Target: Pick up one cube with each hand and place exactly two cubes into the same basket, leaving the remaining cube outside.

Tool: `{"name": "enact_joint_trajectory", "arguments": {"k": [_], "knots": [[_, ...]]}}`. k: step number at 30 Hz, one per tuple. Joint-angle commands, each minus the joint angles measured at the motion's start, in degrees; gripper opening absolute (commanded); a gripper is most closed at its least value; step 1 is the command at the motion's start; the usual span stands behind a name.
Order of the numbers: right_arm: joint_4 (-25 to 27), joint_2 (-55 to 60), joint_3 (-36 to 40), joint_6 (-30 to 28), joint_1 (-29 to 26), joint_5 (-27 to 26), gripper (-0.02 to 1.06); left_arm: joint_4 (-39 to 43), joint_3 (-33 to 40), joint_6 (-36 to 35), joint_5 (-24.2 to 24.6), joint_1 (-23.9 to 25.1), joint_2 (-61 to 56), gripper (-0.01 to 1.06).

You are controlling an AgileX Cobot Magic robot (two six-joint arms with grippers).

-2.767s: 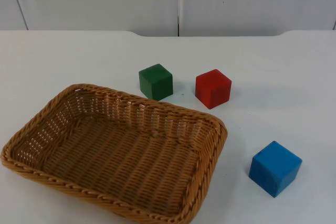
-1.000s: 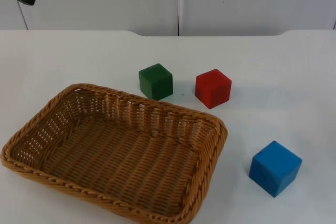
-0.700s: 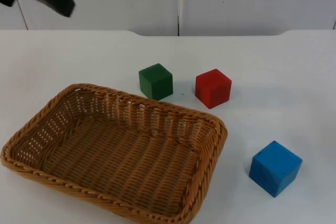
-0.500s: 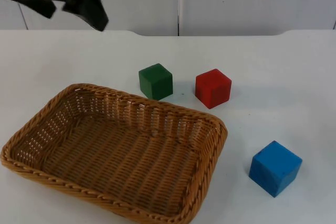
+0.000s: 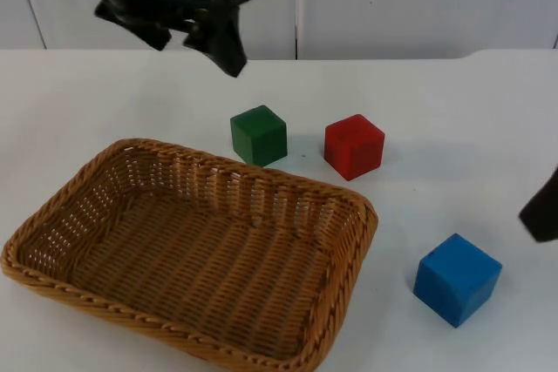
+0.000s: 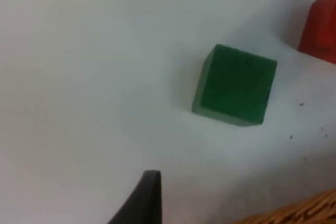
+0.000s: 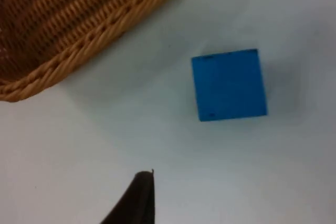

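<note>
1. My left tool (image 5: 228, 57) hangs above the table's far edge, near the green cube (image 5: 259, 135); grip state: open.
2. My right tool (image 5: 542, 211) sits at the right edge beside the blue cube (image 5: 457, 279); grip state: cannot tell.
3. The basket (image 5: 349, 206) holds nothing; the red cube (image 5: 353, 146) stands outside.

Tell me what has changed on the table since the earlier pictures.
The left gripper has swung in from the upper left corner toward the green cube. The right gripper has just entered at the right edge, near the blue cube. Neither holds anything. The cubes, including the red cube, and the basket have not moved.
</note>
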Motion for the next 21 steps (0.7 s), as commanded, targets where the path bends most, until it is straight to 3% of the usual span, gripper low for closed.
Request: {"name": "enact_joint_trajectory", "arguments": {"k": [1, 2, 6, 7, 11, 21], "knots": [[-2.75, 1.91, -0.34, 2.76, 3.39, -2.54, 1.03, -0.21, -2.30, 0.21, 1.03, -2.02, 2.00, 1.05], [-2.75, 1.91, -0.34, 2.76, 3.39, -2.54, 1.03, -0.21, -2.30, 0.21, 1.03, -2.02, 2.00, 1.05], [-13.61, 4.79, -0.34, 14.11, 7.34, -4.24, 1.03, 0.32, -3.51, 0.46, 0.61, -4.27, 4.15, 1.05], [-13.61, 4.79, -0.34, 14.11, 7.34, -4.24, 1.03, 0.32, -3.51, 0.46, 0.61, -4.27, 4.15, 1.05], [-21.42, 7.30, -0.34, 22.51, 10.12, -6.92, 1.03, 0.88, -4.36, 0.69, -0.20, -5.80, 5.97, 1.05], [-26.95, 14.06, -0.34, 29.53, 11.60, -14.89, 1.03, 0.78, -7.36, 0.82, -0.20, -7.03, 10.17, 1.05]]}}
